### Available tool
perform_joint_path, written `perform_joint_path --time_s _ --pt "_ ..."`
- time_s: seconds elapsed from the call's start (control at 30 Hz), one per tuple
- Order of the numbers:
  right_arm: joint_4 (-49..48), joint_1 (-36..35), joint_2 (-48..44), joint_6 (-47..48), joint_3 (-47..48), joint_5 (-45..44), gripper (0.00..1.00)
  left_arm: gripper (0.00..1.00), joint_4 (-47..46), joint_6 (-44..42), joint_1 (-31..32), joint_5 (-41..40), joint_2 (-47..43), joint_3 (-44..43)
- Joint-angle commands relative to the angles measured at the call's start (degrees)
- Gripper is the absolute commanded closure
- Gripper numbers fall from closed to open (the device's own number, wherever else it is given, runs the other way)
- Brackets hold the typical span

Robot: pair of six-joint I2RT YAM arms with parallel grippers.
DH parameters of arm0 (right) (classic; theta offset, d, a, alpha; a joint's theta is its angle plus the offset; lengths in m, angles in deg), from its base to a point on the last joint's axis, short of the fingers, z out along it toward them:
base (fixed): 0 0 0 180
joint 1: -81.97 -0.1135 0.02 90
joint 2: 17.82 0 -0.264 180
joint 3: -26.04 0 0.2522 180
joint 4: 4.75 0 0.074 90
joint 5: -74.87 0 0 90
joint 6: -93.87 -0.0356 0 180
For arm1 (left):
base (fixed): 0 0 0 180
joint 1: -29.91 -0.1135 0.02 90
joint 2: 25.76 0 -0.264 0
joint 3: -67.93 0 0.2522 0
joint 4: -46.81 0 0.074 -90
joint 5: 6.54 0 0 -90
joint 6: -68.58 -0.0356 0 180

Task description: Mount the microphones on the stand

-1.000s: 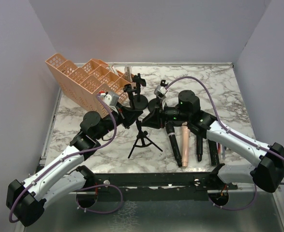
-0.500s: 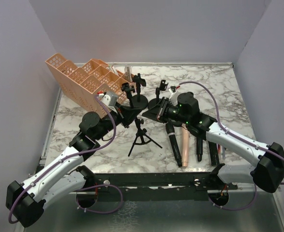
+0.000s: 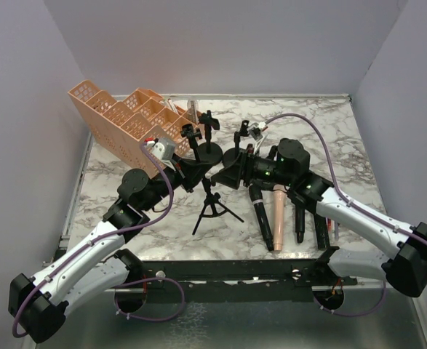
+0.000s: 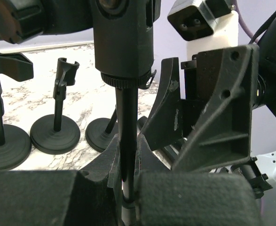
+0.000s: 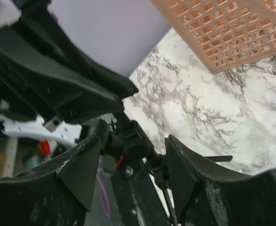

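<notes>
No legible text, label, brand name, number or sign is found in any of the three views. No lettering can be made out on the microphones point(image 3: 278, 218), on the stands point(image 3: 212, 153) or on the peach lattice basket point(image 3: 126, 120).

A white marble-patterned tabletop point(image 3: 329, 138) with grey veins is spreading across the enclosure. Plain pale lilac-grey walls are closing it in: a back wall point(image 3: 220, 43), a left wall point(image 3: 17, 145) and a right wall point(image 3: 409, 109). A thin metal rim point(image 3: 271, 95) is running along the tabletop's far edge. A brushed metal surface point(image 3: 235, 331) is lying below its near edge. Soft, even light is falling over everything, casting only faint shadows
</notes>
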Motion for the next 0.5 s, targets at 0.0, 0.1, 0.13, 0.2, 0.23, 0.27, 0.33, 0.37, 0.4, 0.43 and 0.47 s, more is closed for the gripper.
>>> perform_joint_path --time_s 0.0,0.1,0.13,0.2,0.23,0.27,0.33,0.37,0.4,0.43,0.47 --pt "2.8 0.0 1.2 15.6 1.8 9.6 0.37 1.00 -4.2 0.4 0.3 0.6 -1.2 -2.3" --pt "6.1 0.0 2.4 19.1 3.3 9.7 0.37 1.00 -4.2 0.5 0.2 0.8 -0.9 -2.4" --pt "6.6 0.0 2.6 19.4 3.5 9.5 0.37 1.00 -4.2 0.6 0.3 0.9 -0.9 -2.4" --pt "6.5 0.0 2.7 19.4 3.7 9.6 0.40 1.00 -4.2 0.6 0.2 1.0 -0.8 -2.4" --pt "6.0 0.0 2.8 19.0 3.6 10.0 0.42 1.00 -4.2 0.6 0.2 1.0 -0.7 -2.4" --pt "5.1 0.0 2.9 18.5 3.5 10.3 0.45 1.00 -4.2 0.6 0.2 1.1 -0.7 -2.4" --pt "4.3 0.0 3.2 17.5 3.4 10.6 0.50 1.00 -4.2 0.7 0.2 1.1 -0.7 -2.4" --pt "4.1 0.0 3.5 17.2 3.4 10.6 0.53 1.00 -4.2 0.7 0.2 1.0 -0.6 -2.4" --pt "3.9 0.0 3.8 16.8 3.4 10.6 0.55 1.00 -4.2 0.7 0.2 1.0 -0.6 -2.5" --pt "3.7 0.0 4.0 16.5 3.4 10.6 0.56 1.00 -4.2 0.7 0.2 1.1 -0.6 -2.5" --pt "3.5 0.0 4.1 16.2 3.3 10.7 0.57 1.00 -4.2 0.7 0.2 1.1 -0.6 -2.5"
